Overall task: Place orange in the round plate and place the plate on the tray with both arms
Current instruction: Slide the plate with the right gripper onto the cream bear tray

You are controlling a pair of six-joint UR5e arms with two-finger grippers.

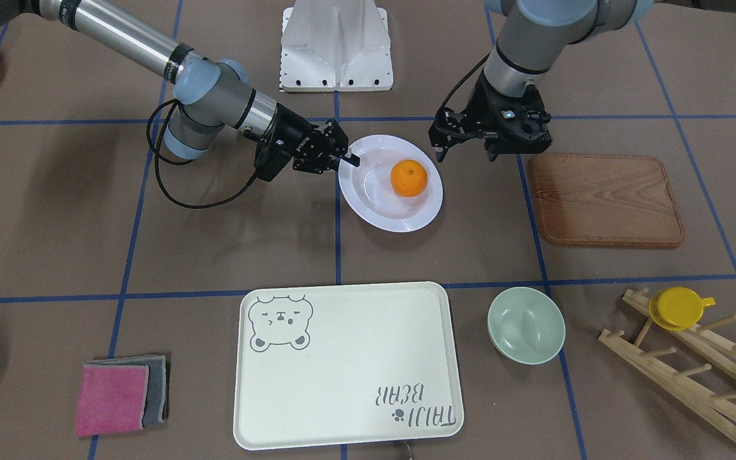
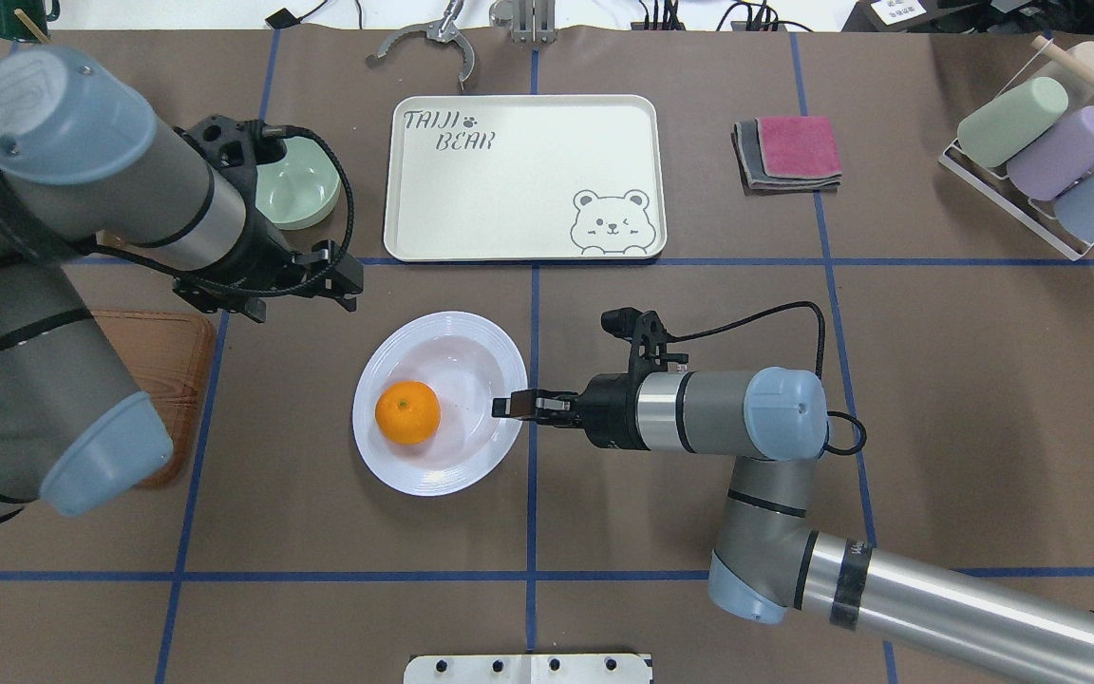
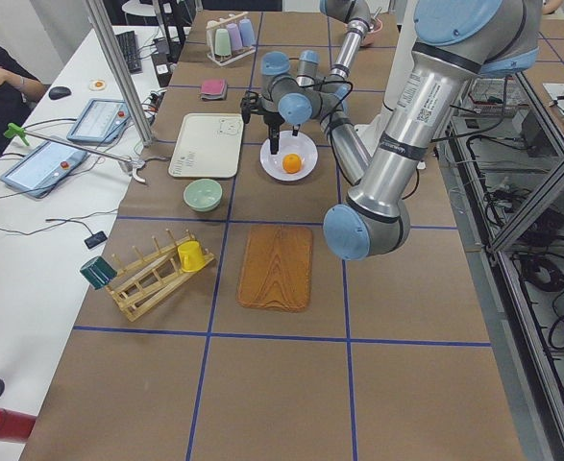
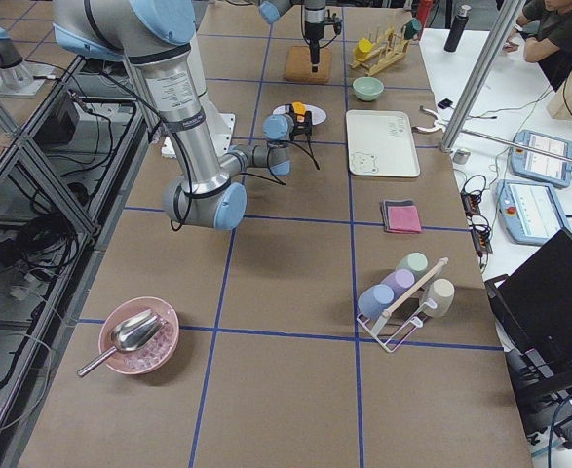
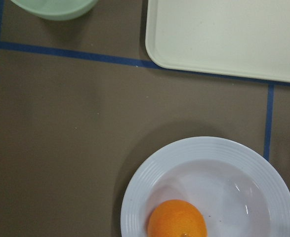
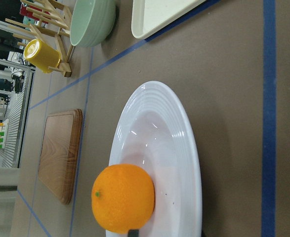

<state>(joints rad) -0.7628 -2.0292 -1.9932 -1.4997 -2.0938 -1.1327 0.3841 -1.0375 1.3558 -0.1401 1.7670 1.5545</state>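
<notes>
The orange [image 1: 409, 177] lies inside the white round plate [image 1: 393, 214], toward its side nearest my left arm; the plate rests on the table. My right gripper [image 2: 513, 406] reaches in slanting down at the plate's right rim. In the right wrist view one fingertip [image 6: 133, 232] shows over the plate beside the orange [image 6: 123, 197], the jaws open around the rim. My left gripper [image 1: 465, 153] hangs open and empty above the table just past the plate's far-left edge. The cream bear tray [image 2: 509, 190] lies empty beyond the plate.
A wooden board [image 1: 604, 199] lies beside the left arm. The pale green bowl [image 1: 526, 324] sits next to the tray, and a yellow cup [image 1: 678, 308] hangs on a wooden rack [image 1: 694, 370]. Folded cloths [image 1: 119, 396] and a cup rack [image 2: 1041, 152] are far right.
</notes>
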